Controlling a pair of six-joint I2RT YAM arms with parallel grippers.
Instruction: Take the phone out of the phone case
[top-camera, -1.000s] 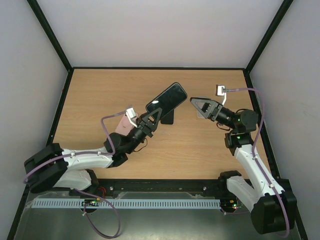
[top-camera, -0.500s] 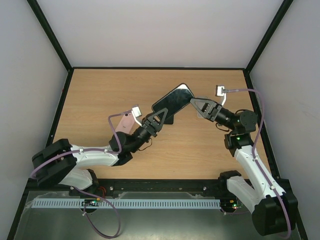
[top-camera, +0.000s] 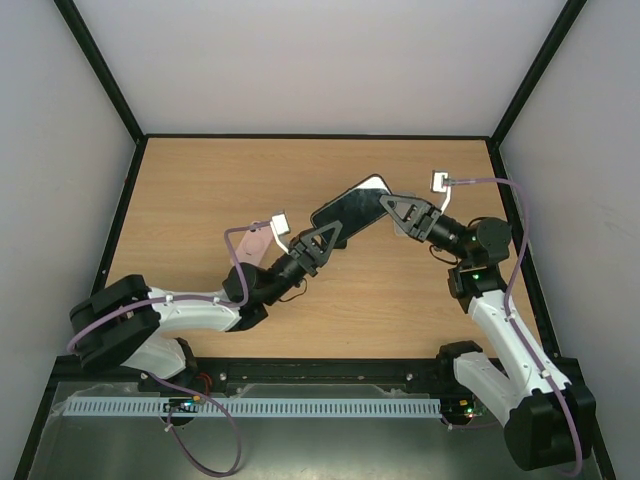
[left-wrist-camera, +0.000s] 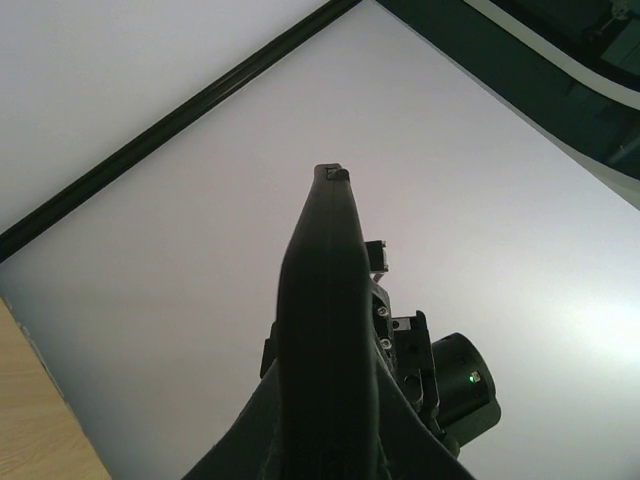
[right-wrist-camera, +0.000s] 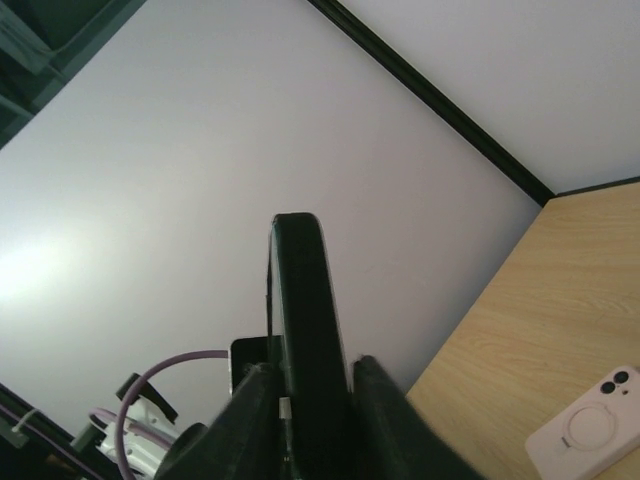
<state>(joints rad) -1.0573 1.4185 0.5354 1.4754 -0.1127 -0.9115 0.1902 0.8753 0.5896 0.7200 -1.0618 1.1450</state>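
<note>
The phone (top-camera: 350, 207) runs 8 to 2 o'clock: left gripper (top-camera: 322, 235) clamps its 8 o'clock end, right gripper (top-camera: 390, 206) pinches its 2 o'clock end.

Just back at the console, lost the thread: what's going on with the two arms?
Both arms hold one black rectangular phone above the wooden table. The left gripper is clamped on its lower left end; the right gripper grips the opposite end. Whether a dark case covers the phone cannot be told. A pale pink phone-shaped piece with a ring on its back lies flat on the table by the left arm.
</note>
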